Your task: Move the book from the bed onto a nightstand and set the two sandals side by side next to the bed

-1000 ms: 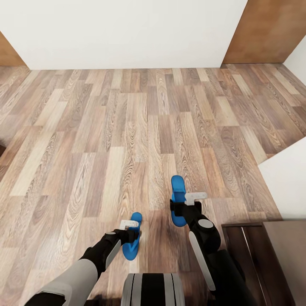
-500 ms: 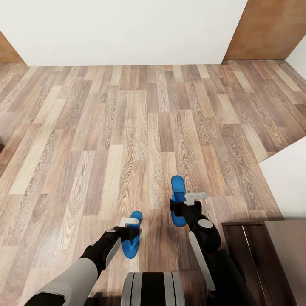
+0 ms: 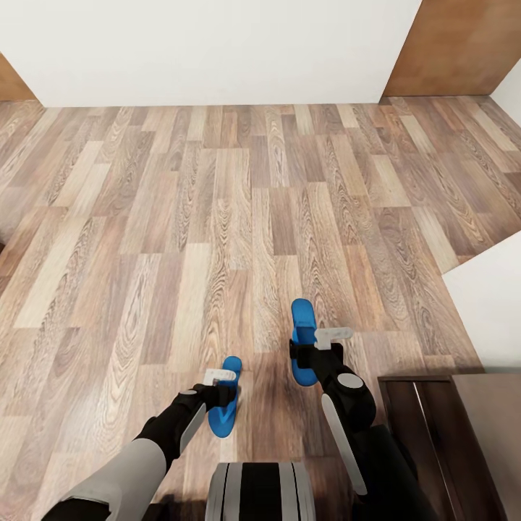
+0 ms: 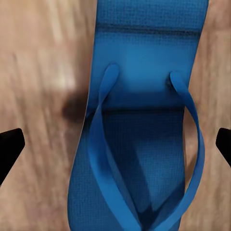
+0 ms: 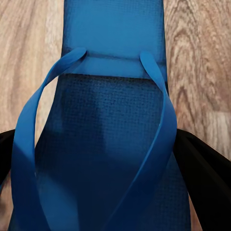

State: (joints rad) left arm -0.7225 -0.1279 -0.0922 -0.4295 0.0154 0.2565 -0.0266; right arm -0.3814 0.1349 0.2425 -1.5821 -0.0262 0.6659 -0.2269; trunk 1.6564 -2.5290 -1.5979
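Sandals: no writing | left gripper (image 3: 221, 396) spread around left sandal (image 3: 226, 407) | right gripper (image 3: 310, 354) pinching right sandal (image 3: 303, 325)

A furnished home room is showing here: a brown wood-plank floor (image 3: 239, 217) is stretching toward a plain white wall (image 3: 217, 51) at twelve o'clock, and a glossy dark brown wooden cabinet (image 3: 441, 434) is standing at four o'clock.

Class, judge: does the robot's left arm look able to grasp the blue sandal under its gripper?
Probably yes: the left gripper hangs directly over the blue sandal, its fingers spread wider than the sole, with nothing between them.
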